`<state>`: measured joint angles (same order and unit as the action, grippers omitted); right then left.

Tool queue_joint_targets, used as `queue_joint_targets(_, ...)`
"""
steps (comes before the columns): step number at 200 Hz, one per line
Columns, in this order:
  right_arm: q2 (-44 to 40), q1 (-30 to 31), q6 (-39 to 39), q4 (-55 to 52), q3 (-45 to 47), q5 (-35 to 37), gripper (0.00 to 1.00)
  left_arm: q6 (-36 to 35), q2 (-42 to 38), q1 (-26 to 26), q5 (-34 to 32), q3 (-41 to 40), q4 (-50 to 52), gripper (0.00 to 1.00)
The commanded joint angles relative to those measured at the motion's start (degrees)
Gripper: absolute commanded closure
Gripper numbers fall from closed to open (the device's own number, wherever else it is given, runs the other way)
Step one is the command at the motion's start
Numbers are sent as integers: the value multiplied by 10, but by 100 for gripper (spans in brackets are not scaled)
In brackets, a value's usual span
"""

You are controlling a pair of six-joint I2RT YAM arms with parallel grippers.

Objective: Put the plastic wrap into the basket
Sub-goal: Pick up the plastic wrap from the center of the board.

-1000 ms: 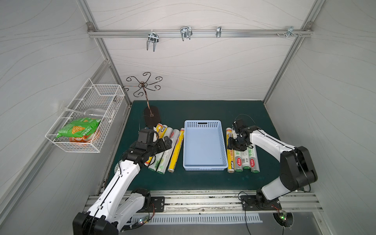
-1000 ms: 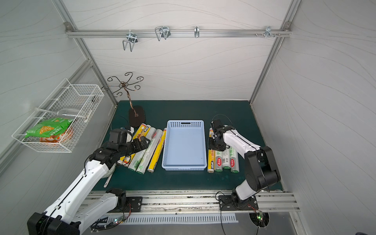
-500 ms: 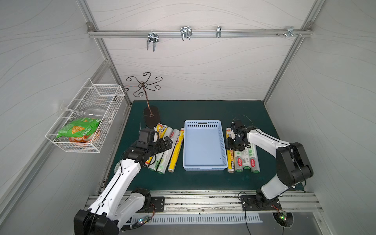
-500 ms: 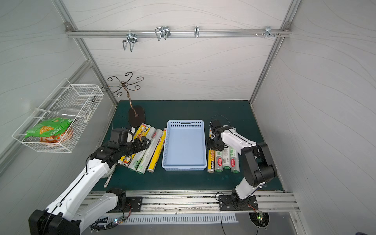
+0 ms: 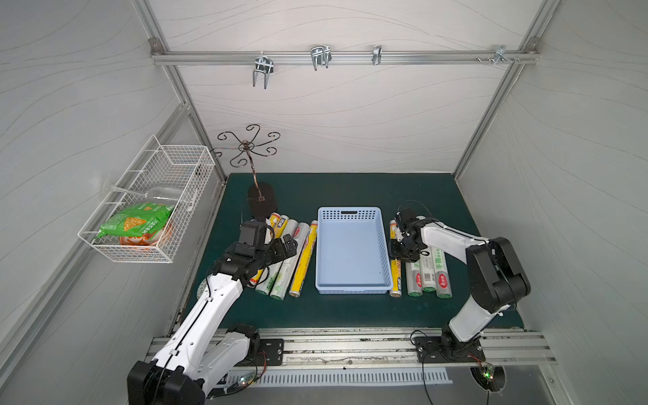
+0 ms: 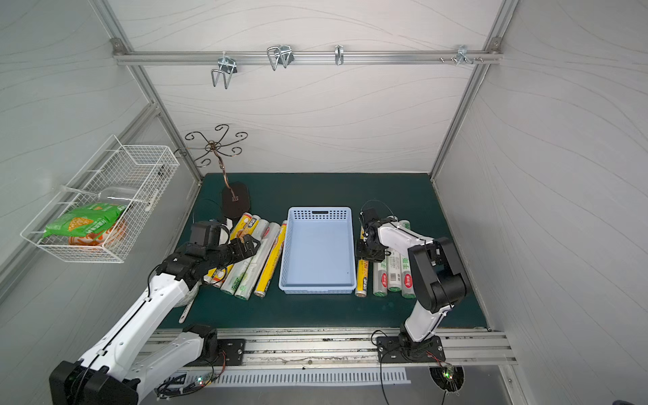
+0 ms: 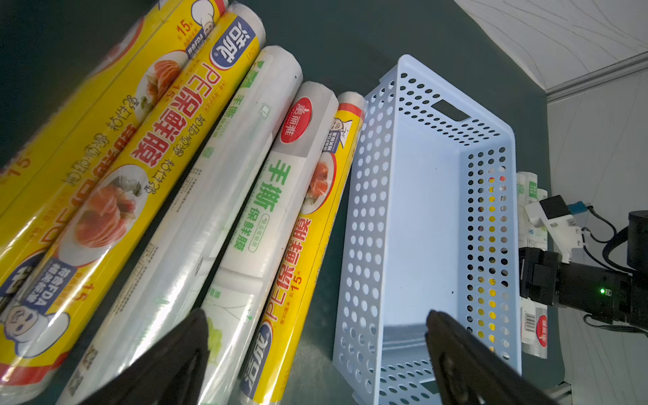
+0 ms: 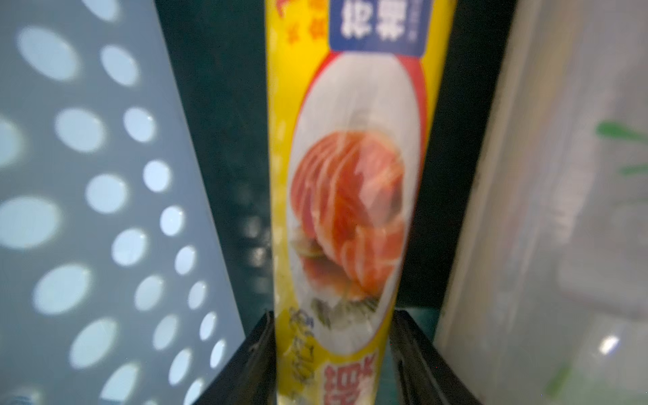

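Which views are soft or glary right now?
Right wrist view: yellow roll between the right fingers and the basket wall are blurred, too close. Left wrist view: labels sharp, glare streaks on the white roll, left fingers dark, soft. Both top views: sharp, evenly lit across the mat.

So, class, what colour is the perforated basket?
The basket is pale blue, clearest in a top view.

You've got the yellow roll [image 8: 350,196] right between your right gripper [image 8: 333,315] fingers [image 8: 245,364], both black tips closing in on its sides. The salmon picture faces the lens, a bit blurred. The basket [image 8: 87,210], pale blue and perforated, runs close along one side. A white roll [image 8: 561,210] with green print lies along the other, with dark mat [image 8: 224,140] between.
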<state>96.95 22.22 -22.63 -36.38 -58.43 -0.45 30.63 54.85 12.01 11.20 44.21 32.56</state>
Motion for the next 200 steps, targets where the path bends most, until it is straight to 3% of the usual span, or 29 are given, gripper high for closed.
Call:
queue_joint_targets(1,13,-1,0,-4,-6,12,48,5,1,-3,5,10,-25,1)
queue_joint_targets(50,21,-2,-1,-6,-15,5,50,7,0,-3,6,9,-25,1)
queue_joint_targets(111,-4,-7,-2,-36,-41,2,65,6,-4,-3,3,12,-20,1)
queue_joint_targets(200,-79,-20,9,-180,-167,-14,70,6,-19,-3,-5,27,0,1)
